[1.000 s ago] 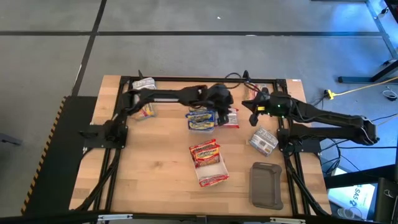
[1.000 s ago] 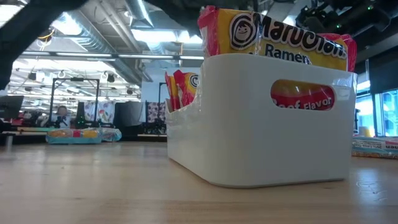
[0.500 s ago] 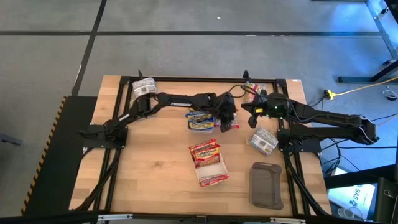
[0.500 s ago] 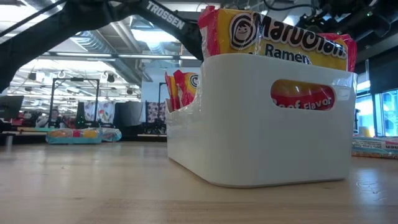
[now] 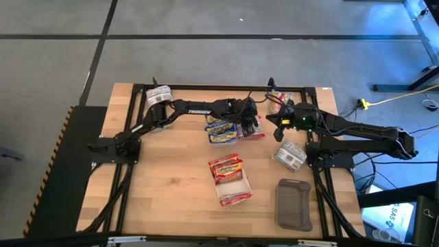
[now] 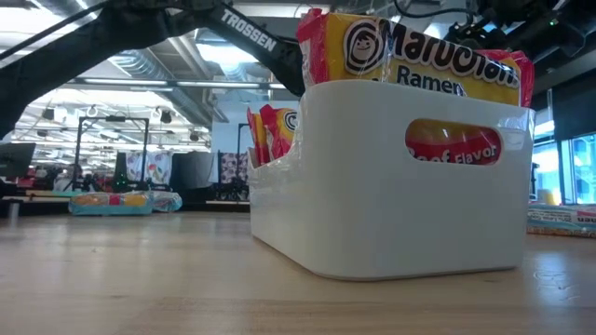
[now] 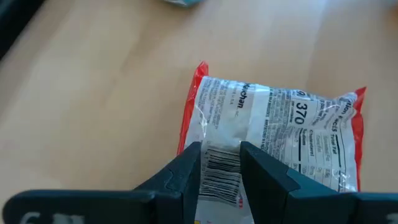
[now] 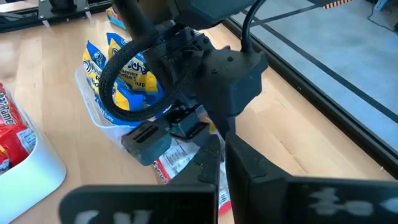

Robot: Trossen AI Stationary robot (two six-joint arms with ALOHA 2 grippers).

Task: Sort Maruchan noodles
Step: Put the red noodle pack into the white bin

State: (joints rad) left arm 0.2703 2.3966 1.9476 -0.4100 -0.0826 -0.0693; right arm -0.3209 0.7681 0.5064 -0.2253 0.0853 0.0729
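Red noodle pkt (image 7: 273, 134) part-hidden by narrowly parted left end effector (image 7: 221, 163) fingers, right end effector (image 8: 222, 163) closed, empty.

Bare wooden table (image 5: 158, 185) at left front, white tray (image 5: 232, 186) and grey tray (image 5: 293, 204) crowding right front

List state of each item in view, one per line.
left gripper: fingers above a red packet, part open
red packet: flat on the table, label side up
right gripper: shut, empty, to the right of the left gripper
white tray: holds red packets
blue packets: piled in another white tray
dark grey tray: empty
silver packet: loose on the table
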